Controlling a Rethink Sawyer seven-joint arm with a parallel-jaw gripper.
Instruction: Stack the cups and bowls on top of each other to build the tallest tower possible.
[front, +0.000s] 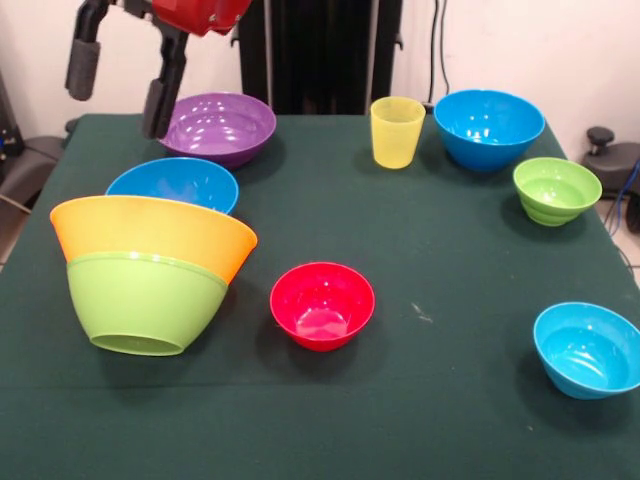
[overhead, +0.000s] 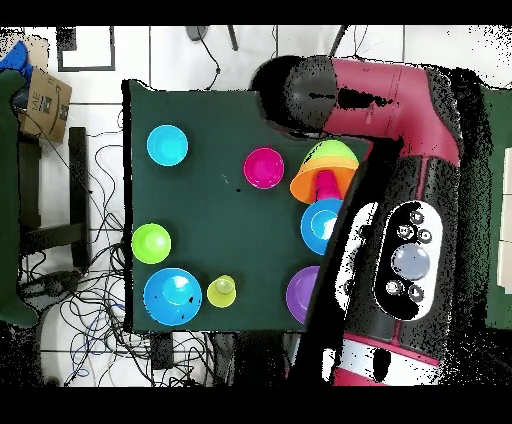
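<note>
Two large bowls make up the tower (front: 150, 275), which lies tipped on its side at the left of the dark green worktop (front: 430, 400) in the front view: the orange bowl (front: 150, 232) sits over the lime-green bowl (front: 140, 300), whose base points toward the camera. From overhead, a red cup (overhead: 327, 187) shows inside the tower's open mouth. Just behind the tower rests a medium blue bowl (front: 172, 185), upright, and behind that the large purple bowl (front: 218, 127) stands near the far edge. The gripper (front: 120, 75) hangs high above the worktop's near left part, nearer the camera than the tower, its two dark fingers (front: 84, 65) spread well apart and holding nothing.

To the right of the tower, the small red bowl (front: 322, 305) stands upright and apart from everything else. The translucent yellow cup (front: 397, 131) stands upright near the far edge, with the second medium blue bowl (front: 489, 127) just beside it on the right. The ribbed green bowl (front: 557, 190) sits nearer the camera than that blue one, close to the right edge. The small blue bowl (front: 587, 349) rests alone at the near right corner. In the overhead view the red and black arm (overhead: 400, 200) covers the side of the worktop where the tower lies.
</note>
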